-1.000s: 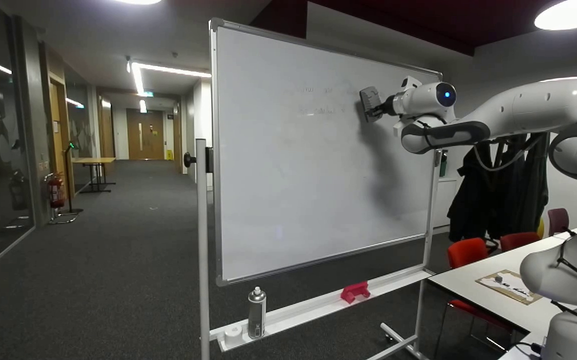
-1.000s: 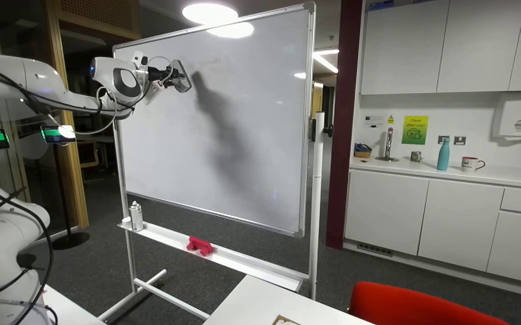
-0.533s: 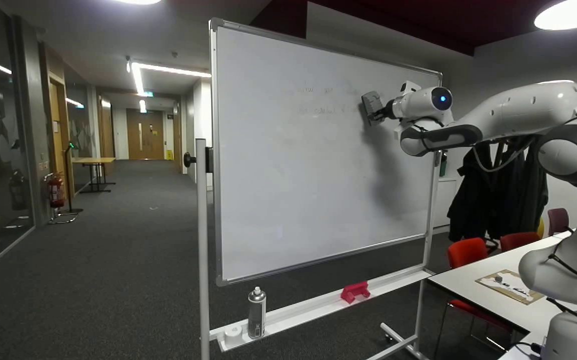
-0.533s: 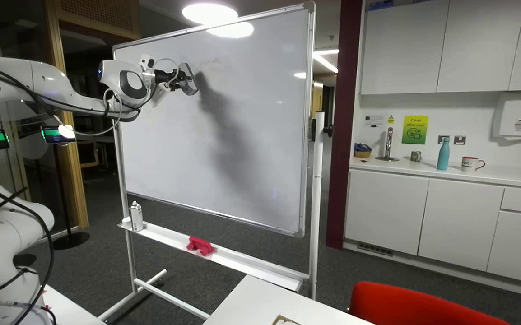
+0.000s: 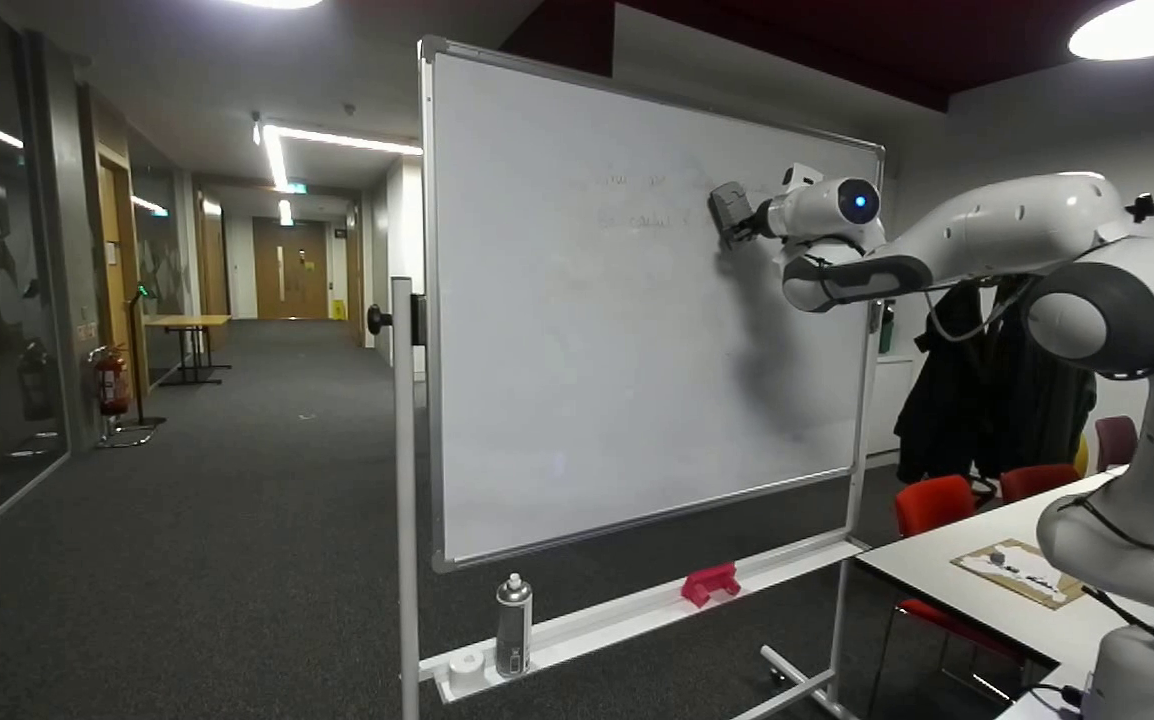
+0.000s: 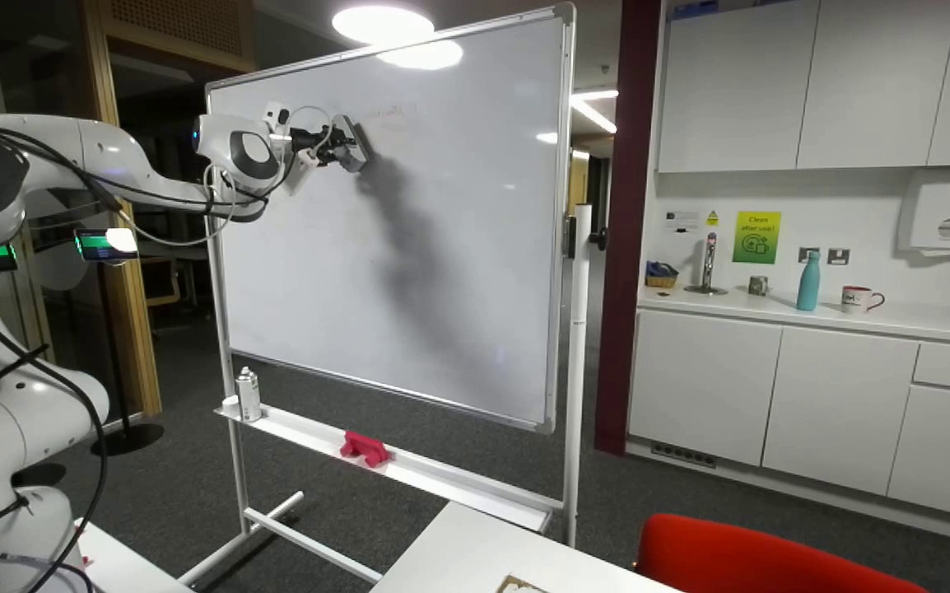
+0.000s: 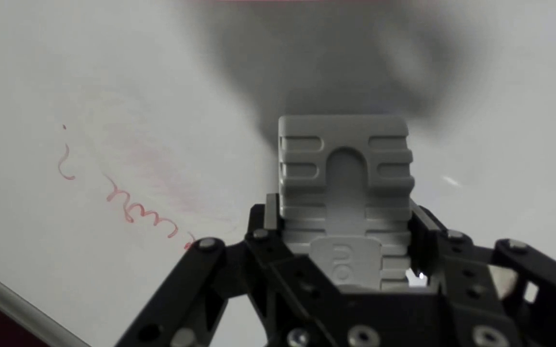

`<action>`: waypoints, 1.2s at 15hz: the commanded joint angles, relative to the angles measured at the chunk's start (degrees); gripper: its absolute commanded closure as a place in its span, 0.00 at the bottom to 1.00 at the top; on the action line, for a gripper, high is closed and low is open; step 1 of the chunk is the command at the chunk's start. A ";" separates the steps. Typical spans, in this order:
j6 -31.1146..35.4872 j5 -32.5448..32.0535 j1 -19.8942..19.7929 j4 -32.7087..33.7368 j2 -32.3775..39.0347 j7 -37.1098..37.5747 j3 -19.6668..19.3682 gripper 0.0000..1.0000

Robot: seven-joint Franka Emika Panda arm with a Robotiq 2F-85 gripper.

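With gripper [image 7: 346, 212] parted only to the width of a grey eraser [image 7: 345, 178] and pressed to both its sides, holds it at the upper whiteboard [image 5: 577, 400], touching or just short, cannot tell which, near red writing [image 7: 130, 214] and a pinkish smear [image 7: 155, 168], above a ledge [image 5: 607, 628] bearing a red bracket [image 5: 710, 584] and an upright can [image 5: 514, 628].

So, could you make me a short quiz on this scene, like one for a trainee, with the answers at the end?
1. What do the black jaws grip? A) a turquoise bottle; B) a grey ridged plastic eraser; C) a white mug.
2. True or false: the tall, silver-topped metal spray can stands upright on the long white tray.
3. Fill the gap: in the wrist view, the thin curly handwriting on the large white framed board is ____ in colour.

Key: 1. B; 2. True; 3. Red.
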 commanded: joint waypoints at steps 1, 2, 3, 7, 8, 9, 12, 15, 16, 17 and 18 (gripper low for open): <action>0.48 2.12 -7.46 4.88 -0.20 -1.90 5.98 0.65; 0.32 2.33 -8.86 5.80 0.11 -2.21 7.30 0.65; 0.01 2.56 -10.16 6.76 0.69 -2.61 8.58 0.65; -0.71 3.29 -13.32 9.52 3.87 -4.51 12.08 0.65; -1.19 3.49 -13.62 10.00 4.66 -4.85 12.50 0.65; -1.44 3.83 -13.93 10.42 5.09 -4.92 12.61 0.65; -2.11 4.89 -13.62 11.25 7.02 -5.07 11.90 0.65; -3.17 5.48 -11.17 11.61 11.11 -5.66 10.56 0.65; -4.76 5.47 -9.32 11.80 13.53 -6.23 10.04 0.65; -6.57 5.35 -8.10 12.14 15.44 -6.58 9.73 0.65; -9.12 5.29 -6.42 12.60 17.10 -6.78 8.90 0.65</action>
